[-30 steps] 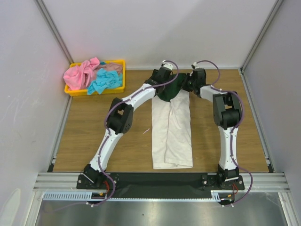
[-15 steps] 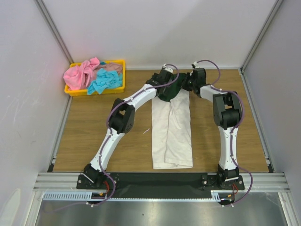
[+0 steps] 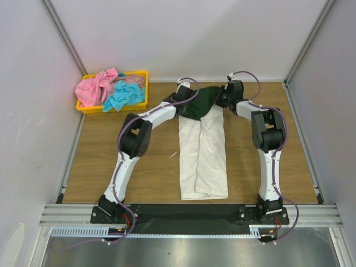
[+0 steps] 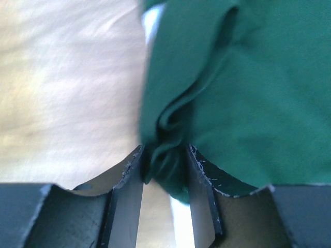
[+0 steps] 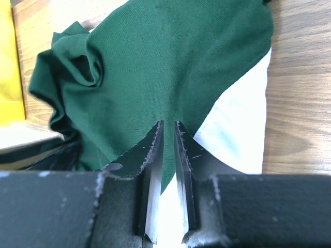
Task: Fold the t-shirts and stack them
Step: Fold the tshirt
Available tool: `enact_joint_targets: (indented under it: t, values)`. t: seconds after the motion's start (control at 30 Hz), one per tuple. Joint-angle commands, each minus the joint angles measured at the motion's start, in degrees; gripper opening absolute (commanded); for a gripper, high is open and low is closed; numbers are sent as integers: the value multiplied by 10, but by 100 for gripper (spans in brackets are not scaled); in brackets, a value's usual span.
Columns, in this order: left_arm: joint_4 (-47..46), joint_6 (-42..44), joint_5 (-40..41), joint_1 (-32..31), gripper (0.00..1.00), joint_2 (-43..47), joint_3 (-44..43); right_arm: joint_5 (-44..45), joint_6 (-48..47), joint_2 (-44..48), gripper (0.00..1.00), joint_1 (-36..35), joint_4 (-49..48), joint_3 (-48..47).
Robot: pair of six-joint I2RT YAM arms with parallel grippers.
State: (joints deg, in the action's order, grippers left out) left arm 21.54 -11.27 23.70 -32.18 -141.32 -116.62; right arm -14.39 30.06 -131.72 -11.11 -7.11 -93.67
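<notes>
Tabletop (image 3: 100, 167) t-shirt (image 3: 203, 161): wrist views show left gripper (image 4: 164, 152) pinching it, right gripper (image 5: 168, 126) shut above it.

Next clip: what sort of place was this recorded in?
Probably a robot lab test cell, not a home: plain white walls on an aluminium frame enclose a wooden table, with a left arm and right arm bolted at its near edge, the left one gripping a t-shirt.
</notes>
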Motion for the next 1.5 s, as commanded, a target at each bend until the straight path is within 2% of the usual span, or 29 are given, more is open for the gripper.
enact_joint_targets:
  t: [0.0,0.07,0.17,0.2,0.37,0.5,0.57,0.63,0.7,0.83,1.07,1.17,1.37,1.47]
  values:
    - [-85,-97,-12,25,42,115,99,9,8,-10,19,2,-1,-28]
    - [-114,-126,-20,26,43,158,167,9,7,-8,19,3,2,-29]
    - [-158,-152,-40,26,48,191,223,11,5,-9,19,3,3,-28]
    - [-161,-153,-48,26,54,195,229,11,6,-11,19,2,3,-28]
    - [-142,-165,-45,27,59,193,234,7,4,-13,19,3,10,-32]
    - [-145,-144,-58,37,63,180,201,0,-1,-7,19,3,16,-36]
    - [-147,-105,-71,41,64,166,153,-3,-1,-3,19,2,14,-36]
    - [-152,-59,-95,40,72,141,121,-5,-3,-3,19,1,15,-36]
    - [-150,-33,-119,40,74,121,70,-3,-3,-2,19,0,17,-40]
    - [-137,-41,-140,40,74,73,0,-3,-2,-6,19,0,18,-42]
    - [-240,-106,-233,40,65,62,8,-4,-4,-12,19,0,25,-49]
    - [-252,-130,-272,40,64,41,-10,-3,-3,-13,19,0,25,-49]
    - [-220,-187,-239,49,64,-11,-69,-5,-1,-19,19,1,27,-51]
    - [-220,-226,-239,70,64,-26,-70,-5,-2,-23,19,2,31,-54]
